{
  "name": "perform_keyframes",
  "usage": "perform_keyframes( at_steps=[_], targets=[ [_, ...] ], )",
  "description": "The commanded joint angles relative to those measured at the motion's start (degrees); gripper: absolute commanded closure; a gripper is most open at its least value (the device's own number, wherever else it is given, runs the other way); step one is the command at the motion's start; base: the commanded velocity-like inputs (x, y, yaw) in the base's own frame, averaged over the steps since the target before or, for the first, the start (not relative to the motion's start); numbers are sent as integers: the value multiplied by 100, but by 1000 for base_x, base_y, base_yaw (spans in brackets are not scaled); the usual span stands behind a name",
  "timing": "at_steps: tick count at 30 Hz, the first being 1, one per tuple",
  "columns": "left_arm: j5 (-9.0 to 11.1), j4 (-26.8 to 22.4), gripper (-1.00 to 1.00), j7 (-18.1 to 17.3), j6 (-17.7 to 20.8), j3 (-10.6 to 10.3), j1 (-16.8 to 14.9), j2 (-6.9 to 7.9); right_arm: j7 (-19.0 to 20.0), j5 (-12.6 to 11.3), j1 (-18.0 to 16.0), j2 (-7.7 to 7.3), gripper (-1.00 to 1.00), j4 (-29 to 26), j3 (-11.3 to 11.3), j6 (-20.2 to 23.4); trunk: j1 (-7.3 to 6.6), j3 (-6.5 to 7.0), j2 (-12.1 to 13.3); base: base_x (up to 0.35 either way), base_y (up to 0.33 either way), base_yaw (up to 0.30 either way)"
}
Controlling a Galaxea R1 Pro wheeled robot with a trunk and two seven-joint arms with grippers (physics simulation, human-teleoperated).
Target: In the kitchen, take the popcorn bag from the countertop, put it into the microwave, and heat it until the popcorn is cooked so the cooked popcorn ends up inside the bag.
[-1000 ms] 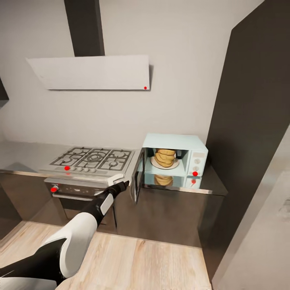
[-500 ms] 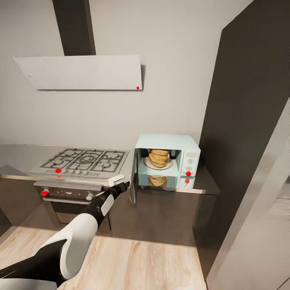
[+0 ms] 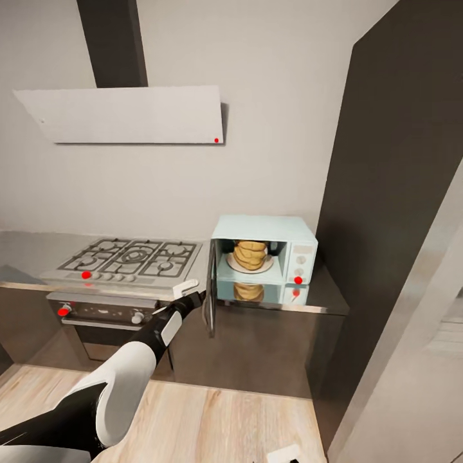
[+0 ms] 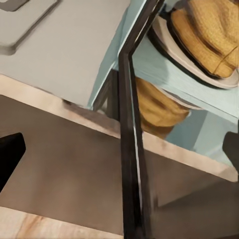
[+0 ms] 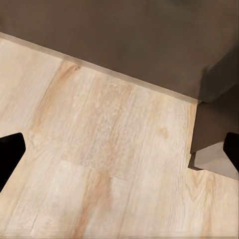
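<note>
Left gripper [image 3: 193, 297] was extended toward the outer edge of the open door [image 3: 209, 296] of the microwave [image 3: 265, 257], with its jaws spread wide: in the left wrist view the two dark fingertips [image 4: 10, 154] sat at opposite margins, and the door's edge ran between them without touching either. That placement suited a push on the door, which stood swung outward on its left side, roughly edge-on to the head camera. Closing it appeared to be the step in hand.

The popcorn bag [image 3: 250, 253] was inside the microwave cavity, resting on a white plate [image 3: 249, 263]. A second tan shape below it was most likely a reflection on the glossy surface [image 3: 321, 296] that carried the oven. Loading therefore appeared complete, with door closure and heating remaining.

The right gripper [image 5: 119, 149] was also open, its fingertips [image 5: 11, 149] at the picture's margins, pointed down at the wooden floor [image 5: 99, 149] and a cabinet base [image 5: 149, 45]. It held nothing and seemed parked clear of the work.

Several details could not be resolved. Contact between the left gripper and the door was uncertain in the head view. The bag's label and rim were too small to read. The knobs on the microwave's right-hand panel [image 3: 299, 260] were faint, and red markers covered parts of it. A gas hob [image 3: 128, 257] sat just beside the microwave.
</note>
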Motion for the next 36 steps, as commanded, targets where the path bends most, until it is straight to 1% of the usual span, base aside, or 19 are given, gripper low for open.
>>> perform_keyframes(
  at_steps=[1, 2, 3, 4, 7, 10, 17, 22, 26, 34, 35, 36],
  targets=[
    [32, -12, -100, -30, 44, 31, 3, -5, -51, 25, -7, -7, -100, 15, -28, 1, 4, -14, -13, 68, -146, 0],
    [32, -13, -100, -31, 44, 28, 6, -5, -51, 25, -7, -23, -100, 23, -168, 1, 4, -14, -13, 105, -209, 0],
    [32, -13, -100, -29, 44, 27, 10, -5, -42, 25, -7, -52, -100, 70, -363, 1, 4, -14, -13, 125, -242, 0],
    [32, -12, -100, -29, 44, 28, 14, -5, -30, 30, -7, -115, -100, 266, -620, -18, 4, -14, -13, 112, -207, 0],
    [32, -11, -100, -30, 44, 27, 29, -5, -10, 30, -7, -210, -100, 776, -834, -134, 4, -14, -13, 41, -76, 0],
    [39, -10, -100, -32, 44, 18, 47, -5, -7, 34, -4, -226, -100, 1256, -870, -124, 4, -14, -13, 94, -88, 0],
    [41, -5, -100, -33, 44, 28, 52, -5, -14, 34, 38, -146, -100, 1308, -871, -97, 4, -14, -13, 195, -184, 0],
    [41, -4, -100, -34, 44, 27, 52, -5, 3, 34, 71, -138, -100, 1319, -871, -96, 4, -14, -13, 74, -65, 0],
    [41, -4, -100, -34, 35, 34, 59, -5, 10, 34, 118, -138, -100, 1563, -871, -144, 4, -14, -13, 141, -123, 0],
    [41, -4, -100, -34, 27, 34, 82, -5, 10, 31, 203, -146, -100, 1588, -902, -146, 4, -14, -13, 5, -4, 0],
    [41, -4, -100, -34, 27, 34, 89, -5, 10, 11, 240, -156, -100, 1588, -936, -145, 4, -14, -13, 0, 0, 0],
    [41, -4, -100, -34, 27, 34, 93, -5, 10, -44, 280, -171, -100, 1589, -1041, -147, 4, -14, -13, 0, 0, 0]
  ],
)
